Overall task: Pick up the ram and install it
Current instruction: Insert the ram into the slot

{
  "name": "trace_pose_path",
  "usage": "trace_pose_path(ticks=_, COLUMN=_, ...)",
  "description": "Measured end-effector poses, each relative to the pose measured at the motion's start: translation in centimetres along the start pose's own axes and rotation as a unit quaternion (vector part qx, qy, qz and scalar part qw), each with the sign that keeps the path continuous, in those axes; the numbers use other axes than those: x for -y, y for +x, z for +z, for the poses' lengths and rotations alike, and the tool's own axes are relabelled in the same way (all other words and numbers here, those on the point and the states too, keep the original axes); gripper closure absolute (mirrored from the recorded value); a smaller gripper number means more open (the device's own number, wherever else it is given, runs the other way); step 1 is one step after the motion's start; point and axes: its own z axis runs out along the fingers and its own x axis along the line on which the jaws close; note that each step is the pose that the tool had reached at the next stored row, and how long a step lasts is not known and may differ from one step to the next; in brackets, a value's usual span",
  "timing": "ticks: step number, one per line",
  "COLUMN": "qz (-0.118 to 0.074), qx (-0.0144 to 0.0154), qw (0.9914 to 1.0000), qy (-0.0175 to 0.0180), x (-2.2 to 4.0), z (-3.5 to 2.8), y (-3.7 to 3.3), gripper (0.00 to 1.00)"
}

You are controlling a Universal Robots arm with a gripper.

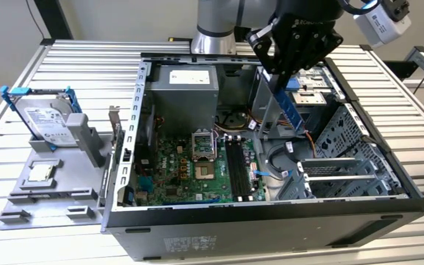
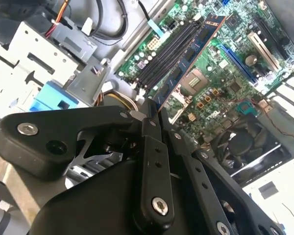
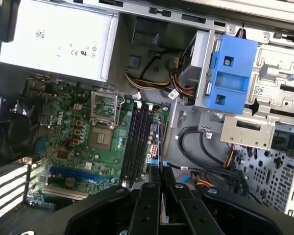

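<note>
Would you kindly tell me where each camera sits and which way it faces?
Exterior view: off the arm, looking down into the open case; arm and gripper show, shut on the ram.
First wrist view: on the wrist, looking past the jaws onto the motherboard.
Second wrist view: on the wrist, looking along the ram toward the motherboard.
Both wrist views share the memory slots.

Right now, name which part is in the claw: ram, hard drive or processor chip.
The ram, a blue stick clamped in the claw over the open case. The hard drive and processor chip rest on the grey tray.
</note>
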Motion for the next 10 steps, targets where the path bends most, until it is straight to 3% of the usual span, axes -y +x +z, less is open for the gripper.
trace_pose_path(ticks=10, qz=0.016, qx=0.0003, qw=0.99988, qy=0.0005, x=0.16, z=1.29, y=-0.01, gripper=1.00)
